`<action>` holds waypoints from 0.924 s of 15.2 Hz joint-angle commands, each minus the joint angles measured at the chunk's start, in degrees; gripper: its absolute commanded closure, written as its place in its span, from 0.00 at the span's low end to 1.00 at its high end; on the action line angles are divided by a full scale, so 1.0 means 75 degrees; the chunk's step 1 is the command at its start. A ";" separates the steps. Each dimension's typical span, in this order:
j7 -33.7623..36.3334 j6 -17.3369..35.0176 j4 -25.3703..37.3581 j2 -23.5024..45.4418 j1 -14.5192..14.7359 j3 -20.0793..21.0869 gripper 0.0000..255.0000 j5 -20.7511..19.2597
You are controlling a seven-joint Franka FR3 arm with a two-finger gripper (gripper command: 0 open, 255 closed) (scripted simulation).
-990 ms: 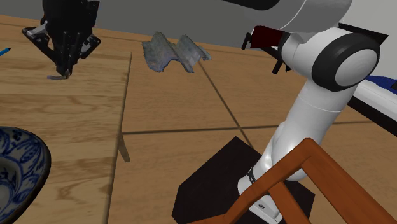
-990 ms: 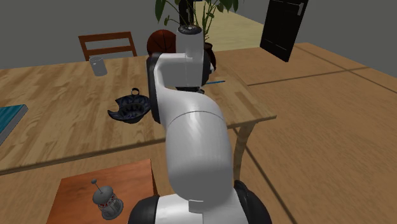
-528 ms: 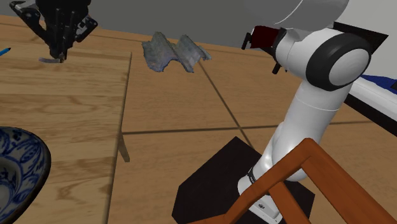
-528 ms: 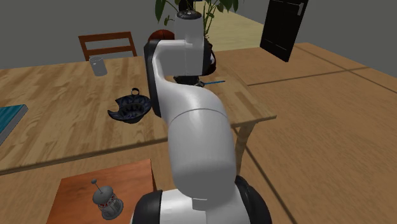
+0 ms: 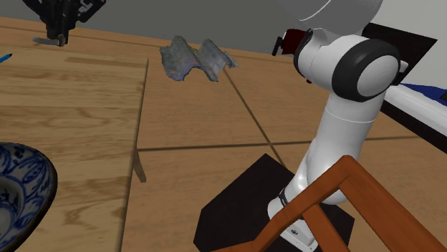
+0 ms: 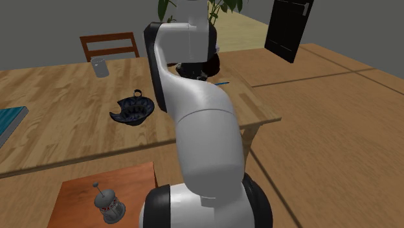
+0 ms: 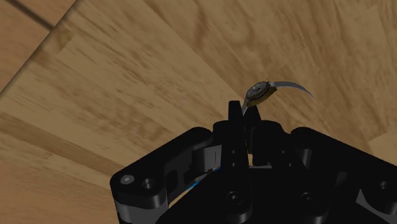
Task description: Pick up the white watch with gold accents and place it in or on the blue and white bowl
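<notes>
My black gripper (image 5: 57, 33) hangs high above the wooden table (image 5: 79, 122), near the shoulder view's upper left corner. It is shut on the watch (image 5: 49, 41), a small pale band that dangles below the fingertips. In the wrist view the fingers (image 7: 235, 122) pinch the strap, and the watch (image 7: 261, 91), with its gold-rimmed face and curved pale strap, sticks out past the gripper (image 7: 247, 116) over the tabletop. The blue and white bowl (image 5: 20, 187) sits at the shoulder view's lower left. In the second exterior view the bowl (image 6: 133, 109) lies on the table beside the arm.
A blue pen (image 6: 223, 83) lies near the table's corner. A crumpled grey thing (image 5: 195, 59) lies on the floor beyond the table edge. A wooden chair (image 5: 337, 207) stands by the stand. A grey cup (image 6: 99, 67) and a second chair (image 6: 109, 45) are at the table's far side.
The gripper has risen steadily from just above the tabletop, carrying the watch up and toward the shoulder view's top left. The arm's upper links have straightened upward.
</notes>
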 commanded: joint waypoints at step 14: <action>0.2326 -0.0542 0.0731 0.0429 0.2093 0.0614 1.00 -0.1254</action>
